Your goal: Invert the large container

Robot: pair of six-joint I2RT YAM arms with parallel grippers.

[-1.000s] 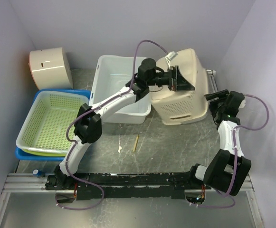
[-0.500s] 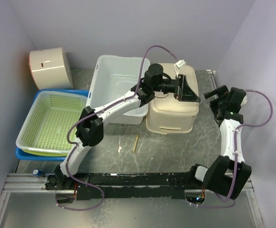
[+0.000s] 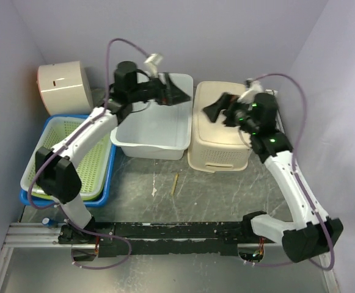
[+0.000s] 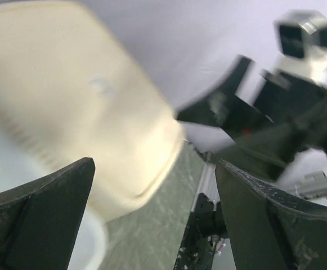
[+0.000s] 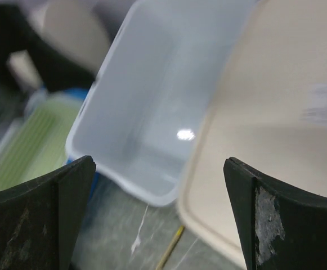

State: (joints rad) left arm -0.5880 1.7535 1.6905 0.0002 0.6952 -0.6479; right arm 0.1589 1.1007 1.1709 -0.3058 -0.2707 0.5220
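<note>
The large cream container (image 3: 220, 149) stands bottom up on the table at the right, and nothing holds it. It also shows in the left wrist view (image 4: 67, 101) and in the right wrist view (image 5: 281, 129). My left gripper (image 3: 174, 91) is open and empty above the far rim of the white tub (image 3: 153, 122), to the left of the container; its jaws (image 4: 153, 163) stand wide apart. My right gripper (image 3: 217, 110) is open and empty just above the container's upturned bottom, and its jaws (image 5: 158, 163) are also wide apart.
The white tub (image 5: 163, 101) stands right beside the container's left side. A green basket (image 3: 67, 152) sits in a blue tray (image 3: 27, 198) at the left. A cream round box (image 3: 64, 85) is at the back left. A wooden stick (image 3: 175, 183) lies in front of the tub.
The cream container went from tilted to standing bottom up. My left gripper swung away to the left over the white tub. My right arm moved in over the container.
</note>
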